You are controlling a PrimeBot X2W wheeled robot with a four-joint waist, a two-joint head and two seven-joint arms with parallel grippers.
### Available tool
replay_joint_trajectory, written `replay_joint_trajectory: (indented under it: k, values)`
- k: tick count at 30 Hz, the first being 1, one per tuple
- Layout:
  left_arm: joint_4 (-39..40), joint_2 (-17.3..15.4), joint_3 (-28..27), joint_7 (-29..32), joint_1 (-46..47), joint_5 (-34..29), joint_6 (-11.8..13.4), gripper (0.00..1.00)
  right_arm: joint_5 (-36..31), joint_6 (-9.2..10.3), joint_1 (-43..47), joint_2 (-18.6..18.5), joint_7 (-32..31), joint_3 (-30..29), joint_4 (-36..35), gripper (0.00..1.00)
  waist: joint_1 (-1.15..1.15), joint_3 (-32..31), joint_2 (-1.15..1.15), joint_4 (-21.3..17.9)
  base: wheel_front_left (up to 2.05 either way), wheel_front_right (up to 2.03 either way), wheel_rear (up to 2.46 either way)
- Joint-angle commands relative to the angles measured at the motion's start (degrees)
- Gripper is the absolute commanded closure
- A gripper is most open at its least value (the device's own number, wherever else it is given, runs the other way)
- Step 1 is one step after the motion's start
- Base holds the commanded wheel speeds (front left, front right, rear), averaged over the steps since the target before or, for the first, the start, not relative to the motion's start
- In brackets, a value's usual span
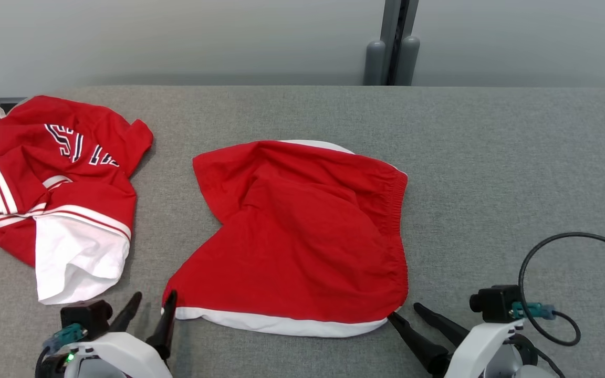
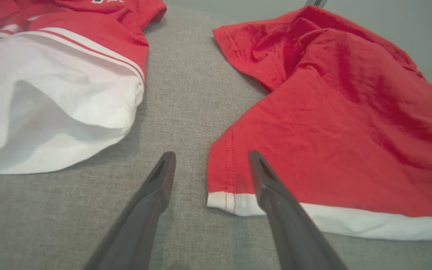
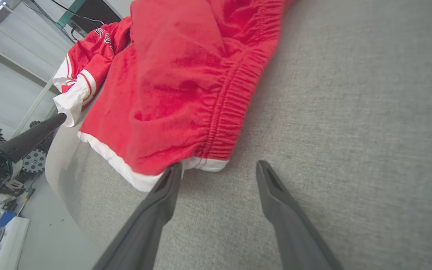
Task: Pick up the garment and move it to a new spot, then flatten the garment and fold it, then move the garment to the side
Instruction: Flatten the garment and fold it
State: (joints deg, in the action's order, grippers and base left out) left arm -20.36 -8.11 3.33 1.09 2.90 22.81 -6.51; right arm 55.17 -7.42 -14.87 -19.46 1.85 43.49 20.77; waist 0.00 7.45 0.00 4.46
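Wide-spread left gripper [image 1: 155,293] and right gripper [image 1: 404,310]

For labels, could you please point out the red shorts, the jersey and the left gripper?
red shorts [image 1: 308,236], head view, central red cloth
jersey [image 1: 92,191], head view, red body
left gripper [image 1: 154,296], head view, between fingertips

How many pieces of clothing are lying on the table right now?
2. The red shorts lie mid-table, near the front edge. The red and white jersey lies crumpled at the robot's left, apart from the shorts. Something small could be hidden under the folds.
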Motion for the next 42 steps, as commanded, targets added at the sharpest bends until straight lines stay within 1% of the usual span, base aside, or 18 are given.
replay_joint_trajectory:
  k: [1,6,13,15,16,17,19,20,21,22,23,24,25,26,27,36,42]
  values:
    - [-0.1,-0.3,0.5,1.6,1.4,0.8,-0.3,0.00,1.1,-0.14,-1.4,-0.7,-0.2,0.9,0.5,0.00,0.00,0.3,0.00,0.2,0.00,0.00,0.00]
    - [-0.9,-1.2,2.7,6.6,1.9,2.1,-0.6,0.00,3.8,-0.14,-4.2,-1.0,-0.8,4.3,1.9,0.00,0.00,0.9,0.00,0.8,0.00,0.00,0.00]
    - [-2.1,-2.4,4.8,10.8,3.9,3.8,-0.9,0.00,7.0,-0.14,-7.3,-1.1,-0.2,8.7,2.4,0.00,0.00,1.8,0.00,0.9,0.00,0.00,0.00]
    - [-2.2,-2.6,5.8,12.7,4.1,4.7,-1.0,0.00,7.7,-0.14,-8.2,-1.3,0.3,9.9,2.6,0.02,0.00,2.0,0.00,0.7,0.00,0.00,0.00]
    - [-2.2,-2.6,5.8,12.7,4.1,4.7,-1.0,0.00,7.7,-0.14,-8.2,-1.3,0.3,9.9,2.6,0.02,0.00,2.0,0.00,0.7,0.00,0.00,0.00]
    - [-2.2,-2.8,6.3,13.5,4.0,5.1,-1.0,0.00,8.0,-0.14,-8.5,-1.3,0.5,10.3,2.7,0.04,0.00,2.1,0.00,0.6,0.00,0.00,0.00]
    - [-1.9,-3.0,6.7,14.1,3.8,5.8,-1.0,0.00,8.5,-0.14,-9.2,-1.3,1.1,11.6,3.0,0.15,0.00,2.3,0.00,0.4,0.00,0.00,0.00]
    - [-1.7,-3.1,6.7,14.1,3.7,6.1,-1.0,0.00,8.8,-0.14,-9.5,-1.3,1.6,12.0,3.0,0.23,0.00,2.4,0.00,0.4,0.00,0.00,0.00]
    - [-1.6,-3.1,6.8,14.2,3.7,6.3,-1.0,0.00,9.1,-0.14,-9.7,-1.4,1.9,12.5,3.0,0.34,0.00,2.4,0.00,0.3,0.00,0.00,0.00]
    - [-1.4,-3.2,6.9,14.1,3.7,6.5,-1.0,0.07,9.4,-0.14,-10.0,-1.5,2.2,13.0,3.0,0.47,0.00,2.5,0.00,0.3,0.00,0.00,0.00]
    - [-1.3,-3.3,7.0,14.1,3.7,6.7,-1.0,0.19,9.6,-0.14,-10.3,-1.6,2.6,13.6,3.1,0.54,0.00,2.5,0.00,0.3,0.00,0.00,0.00]
    - [-1.2,-3.3,7.1,14.0,3.8,6.8,-1.0,0.53,9.9,-0.14,-10.5,-1.7,2.9,14.0,3.2,0.69,0.00,2.5,0.00,0.3,0.00,0.00,0.00]
    - [-1.1,-3.4,7.1,13.8,3.9,6.8,-1.0,0.69,10.1,-0.14,-10.7,-1.8,3.2,14.5,3.3,0.91,0.00,2.5,0.00,0.3,0.00,0.00,0.00]
    - [-1.0,-3.5,7.0,13.5,4.0,6.9,-1.0,0.98,10.3,-0.14,-10.9,-1.9,3.5,15.0,3.5,1.00,0.00,2.4,0.00,0.3,0.00,0.00,0.00]
    - [-0.9,-3.6,7.0,13.4,4.1,6.9,-1.0,1.00,10.6,-0.14,-11.1,-1.9,3.8,15.5,3.6,1.00,0.00,2.4,0.00,0.4,0.00,0.00,0.00]
    - [-0.2,-4.3,7.0,12.1,3.5,7.2,-1.0,1.00,12.9,-0.14,-13.1,-3.2,6.9,19.1,4.2,1.00,0.00,1.1,0.00,0.4,0.00,0.00,0.00]
    - [2.6,-5.2,6.8,11.7,2.0,7.2,-0.6,1.00,13.4,-0.14,-13.5,-5.8,9.9,19.2,2.9,1.00,0.00,-0.5,0.00,0.2,0.00,0.00,0.00]
